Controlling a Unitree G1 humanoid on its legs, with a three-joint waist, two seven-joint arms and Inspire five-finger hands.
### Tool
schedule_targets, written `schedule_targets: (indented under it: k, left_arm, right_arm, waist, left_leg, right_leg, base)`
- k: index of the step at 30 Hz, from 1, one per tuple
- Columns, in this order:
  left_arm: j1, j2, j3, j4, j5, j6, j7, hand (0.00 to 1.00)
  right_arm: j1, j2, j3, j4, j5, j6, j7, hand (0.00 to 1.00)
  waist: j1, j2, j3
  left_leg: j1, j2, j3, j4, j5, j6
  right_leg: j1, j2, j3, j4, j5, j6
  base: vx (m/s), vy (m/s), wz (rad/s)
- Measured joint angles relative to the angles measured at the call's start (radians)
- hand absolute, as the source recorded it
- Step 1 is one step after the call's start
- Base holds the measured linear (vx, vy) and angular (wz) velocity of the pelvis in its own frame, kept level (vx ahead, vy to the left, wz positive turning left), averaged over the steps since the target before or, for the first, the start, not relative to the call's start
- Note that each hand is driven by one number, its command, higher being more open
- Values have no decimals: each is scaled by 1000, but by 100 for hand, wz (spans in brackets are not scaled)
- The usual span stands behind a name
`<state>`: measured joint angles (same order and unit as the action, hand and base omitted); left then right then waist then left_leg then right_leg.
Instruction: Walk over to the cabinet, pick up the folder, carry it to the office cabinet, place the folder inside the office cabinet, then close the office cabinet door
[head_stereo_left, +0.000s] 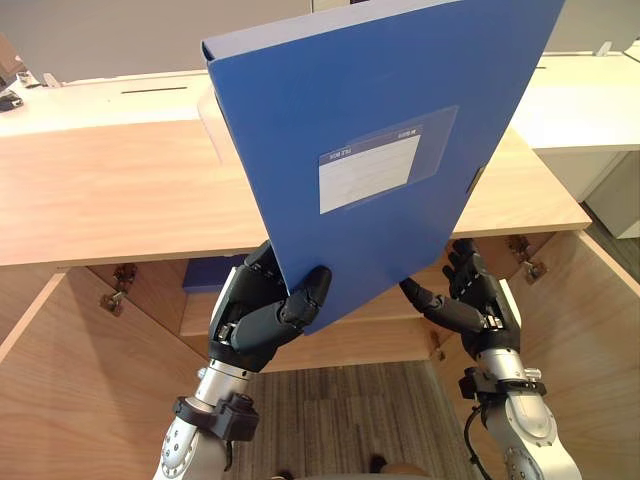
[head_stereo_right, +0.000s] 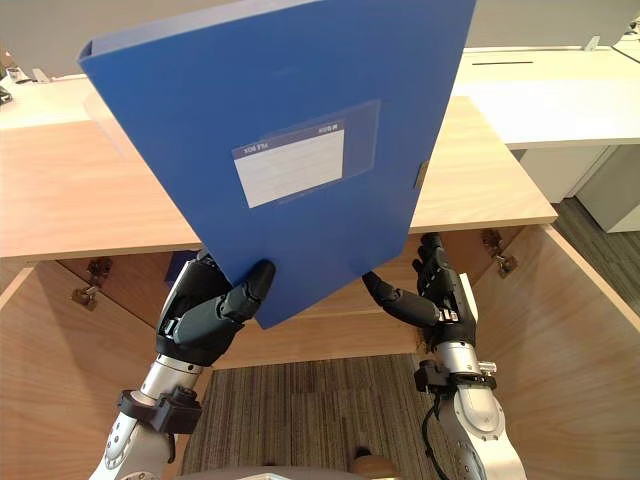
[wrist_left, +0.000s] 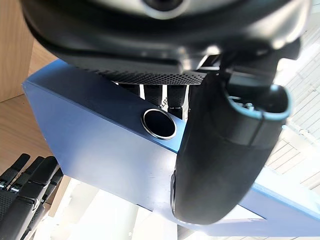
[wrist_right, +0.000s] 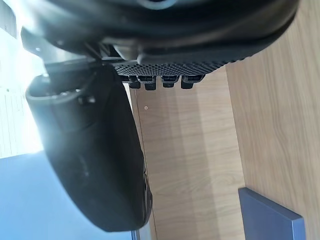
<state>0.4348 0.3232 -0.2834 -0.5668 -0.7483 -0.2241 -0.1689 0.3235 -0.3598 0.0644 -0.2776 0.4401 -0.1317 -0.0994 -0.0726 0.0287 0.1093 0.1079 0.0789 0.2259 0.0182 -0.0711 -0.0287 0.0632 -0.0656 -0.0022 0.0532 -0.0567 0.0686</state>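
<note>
A blue folder (head_stereo_left: 380, 150) with a white label is held up tilted in front of the wooden office cabinet (head_stereo_left: 100, 200). My left hand (head_stereo_left: 255, 320) is shut on its lower corner, with the thumb pressed on the front face and the fingers behind. In the left wrist view the folder's spine (wrist_left: 100, 135) with its round metal hole runs past the thumb. My right hand (head_stereo_left: 480, 300) is open beside the folder's lower right edge, fingers straight and pointing up, thumb reaching toward the folder (head_stereo_right: 290, 150).
Both cabinet doors stand open: the left door (head_stereo_left: 60, 400) and the right door (head_stereo_left: 590, 340) flank my arms. Inside are a wooden shelf (head_stereo_left: 370, 335) and another blue item (head_stereo_left: 210, 272). White desks (head_stereo_left: 590, 100) stand behind the cabinet.
</note>
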Motion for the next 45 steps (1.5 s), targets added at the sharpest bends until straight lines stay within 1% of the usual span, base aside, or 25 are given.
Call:
schedule_targets:
  k: [2,3,4,5,6,7,9,11,12,15,16,18,19,23,26,27,28,30,31,32,35,36,39,41,45]
  left_arm:
    - [0,-14,7,1,13,0,-3,0]
    - [0,-41,20,1,45,0,-4,0]
    - [0,-51,24,1,58,0,-4,0]
    - [1,-68,37,2,85,0,-3,0]
    - [1,-75,44,2,98,0,-3,0]
    - [1,-87,58,2,107,0,-2,0]
    - [0,-113,87,2,141,0,14,0]
    - [0,-119,107,3,158,0,21,0]
    - [0,-122,121,8,164,0,23,0]
    - [-3,-125,128,8,182,0,31,0]
    - [-6,-126,126,8,186,1,33,0]
    - [-14,-126,122,8,193,1,33,0]
    - [-27,-126,119,8,193,1,30,0]
    - [-50,-125,120,8,190,1,15,0]
    - [-65,-92,118,8,181,2,-5,0]
    - [-75,-67,118,12,165,2,-25,0]
    - [-82,-52,118,16,154,2,-37,0]
    - [-105,0,117,32,115,4,-76,0]
    - [-108,8,117,35,103,4,-80,0]
    - [-121,19,117,54,78,4,-94,0]
    - [-132,36,114,89,30,10,-115,0]
    - [-134,56,107,104,7,12,-118,0]
    - [-134,106,89,114,-30,39,-119,0]
    - [-134,129,87,119,-58,42,-119,0]
    - [-145,157,91,154,-96,41,-119,0]
  right_arm:
    - [12,45,-26,0,-7,0,38,100]
    - [26,110,-55,-2,-31,0,74,100]
    - [36,141,-69,-5,-42,0,87,100]
    - [56,200,-94,-17,-52,-1,104,100]
    - [65,227,-106,-26,-53,-3,108,100]
    - [82,276,-131,-48,-52,-10,114,100]
    - [107,347,-191,-90,-51,-42,113,100]
    - [118,368,-221,-100,-51,-62,112,100]
    - [120,373,-237,-100,-51,-68,111,100]
    - [120,375,-257,-100,-53,-68,107,100]
    - [122,375,-259,-100,-56,-68,103,100]
    - [122,375,-265,-100,-75,-68,100,100]
    - [118,373,-271,-100,-80,-68,100,100]
    - [83,329,-273,-122,-75,-68,106,100]
    - [7,239,-263,-150,-60,-68,132,100]
    - [-31,184,-248,-155,-42,-69,146,100]
    - [-50,156,-243,-157,-39,-69,156,100]
    - [-113,68,-218,-157,-28,-70,191,100]
    - [-124,51,-212,-157,-23,-72,196,100]
    - [-135,18,-205,-157,-10,-76,215,100]
    - [-149,-23,-180,-138,1,-77,230,100]
    - [-164,-43,-161,-119,7,-77,238,0]
    - [-179,-91,-112,-76,31,-77,262,0]
    - [-199,-121,-76,-46,50,-77,276,0]
    - [-237,-170,-34,5,91,-77,287,0]
  waist:
    - [1,4,-8]
    - [2,4,-9]
    - [3,4,-10]
    - [5,3,-15]
    - [5,3,-18]
    - [4,4,-24]
    - [-5,1,-27]
    - [-10,-3,-32]
    - [-19,-3,-36]
    - [-24,-5,-38]
    - [-31,-5,-38]
    - [-33,-4,-39]
    - [-32,-4,-39]
    - [-25,-4,-40]
    - [-25,-5,-40]
    - [-24,-5,-40]
    - [-22,-6,-41]
    - [-14,-6,-41]
    - [-11,-6,-41]
    - [-1,-7,-42]
    - [2,-10,-44]
    - [3,-12,-45]
    - [4,-19,-49]
    - [4,-22,-51]
    - [9,-27,-54]
  left_leg:
    - [-8,1,5,1,0,0]
    - [-8,2,10,2,0,0]
    - [-8,3,12,2,0,0]
    - [-8,4,18,1,0,1]
    - [-8,4,23,0,0,1]
    - [-8,4,37,-2,-1,2]
    - [1,5,67,-2,-5,7]
    - [7,1,86,-2,-9,12]
    - [6,-2,98,1,-11,14]
    - [4,-11,138,7,-18,18]
    - [3,-15,144,12,-22,19]
    - [4,-18,149,15,-28,15]
    - [4,-21,149,15,-30,11]
    - [-2,-28,149,17,-30,11]
    - [-6,-30,150,25,-25,20]
    - [-7,-31,149,27,-23,24]
    - [-9,-31,149,28,-22,24]
    - [-12,-31,142,30,-20,29]
    - [-12,-32,140,30,-19,30]
    - [-13,-34,134,28,-18,31]
    - [-16,-41,117,20,-11,37]
    - [-17,-46,112,14,-9,35]
    - [-13,-60,89,-22,18,41]
    - [-8,-65,84,-36,33,48]
    - [-9,-71,68,-55,48,51]
  right_leg:
    - [-12,2,7,0,4,5]
    - [-15,3,15,0,8,10]
    - [-16,5,21,0,10,14]
    - [-20,6,32,0,14,17]
    - [-23,6,37,0,16,20]
    - [-32,7,54,-1,23,25]
    - [-35,6,83,-7,37,36]
    - [-36,3,104,-16,45,37]
    - [-36,1,117,-27,56,41]
    - [-50,-6,158,-40,72,46]
    - [-52,-10,167,-42,73,46]
    - [-52,-13,172,-41,73,47]
    - [-52,-14,176,-41,76,49]
    - [-62,-18,187,-41,83,56]
    - [-65,-21,190,-41,91,60]
    - [-65,-22,190,-41,94,62]
    - [-65,-22,190,-41,96,63]
    - [-64,-24,184,-41,102,67]
    - [-63,-25,183,-41,102,67]
    - [-59,-29,176,-42,102,67]
    - [-50,-37,158,-47,102,67]
    - [-50,-41,153,-49,102,67]
    - [-50,-51,131,-54,102,67]
    - [-50,-55,124,-54,102,67]
    - [-49,-59,106,-54,103,66]
  base:
    - [-2,-6,-7]
    - [6,3,-8]
    - [4,12,-12]
    - [5,15,-12]
    - [1,27,-25]
    - [-15,40,-30]
    - [-36,43,-39]
    - [-56,32,-35]
    - [-61,27,-35]
    - [-105,27,-39]
    - [-106,15,-32]
    - [-101,-2,-11]
    - [-95,-10,-7]
    - [-73,-15,-6]
    - [-43,-19,-2]
    - [-38,-21,1]
    - [-51,-29,4]
    - [-48,-29,8]
    - [-48,-31,12]
    - [-39,-24,11]
    - [-60,-27,20]
    - [-48,-20,14]
    - [-43,-28,22]
    - [-28,-29,13]
    - [-41,-26,13]
